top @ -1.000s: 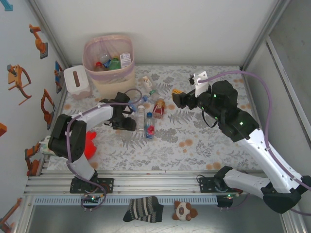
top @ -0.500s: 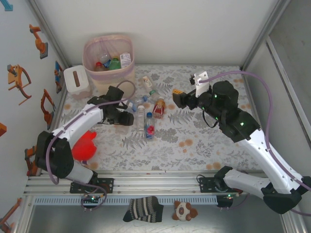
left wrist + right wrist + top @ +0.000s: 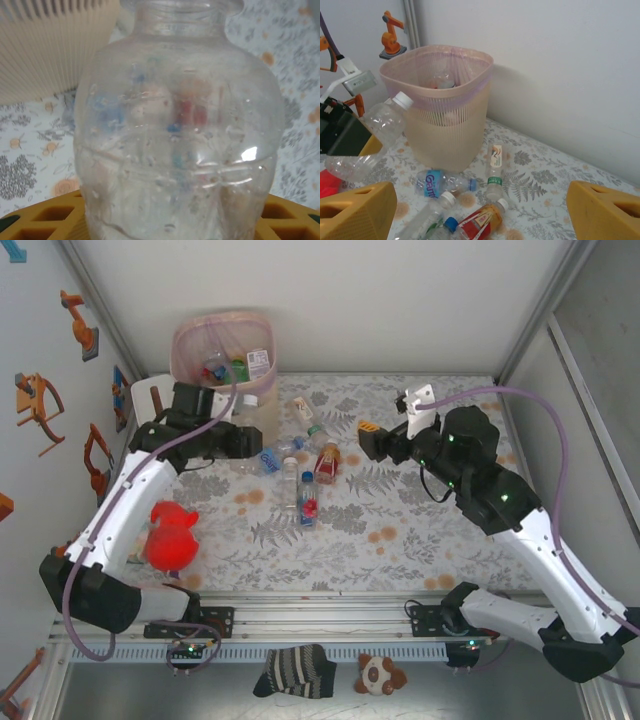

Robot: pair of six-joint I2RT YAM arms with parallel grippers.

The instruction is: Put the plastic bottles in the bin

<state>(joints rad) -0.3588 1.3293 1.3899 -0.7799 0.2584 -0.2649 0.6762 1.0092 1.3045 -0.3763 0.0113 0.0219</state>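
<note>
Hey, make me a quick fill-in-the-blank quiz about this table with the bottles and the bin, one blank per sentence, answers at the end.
1. The left gripper holds a clear bottle with a ____ cap.
2. The bin is lined with a ____ bag.
3. The plush toy beside the left arm is ____.
4. The right gripper has its jaws ____, with nothing between them.

Answers: white; pink; red; open

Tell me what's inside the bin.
Plastic bottles are piled in the bin: a green one, a white-labelled one and clear ones on top. Whatever lies beneath them, down to the bottom, is covered.
</note>
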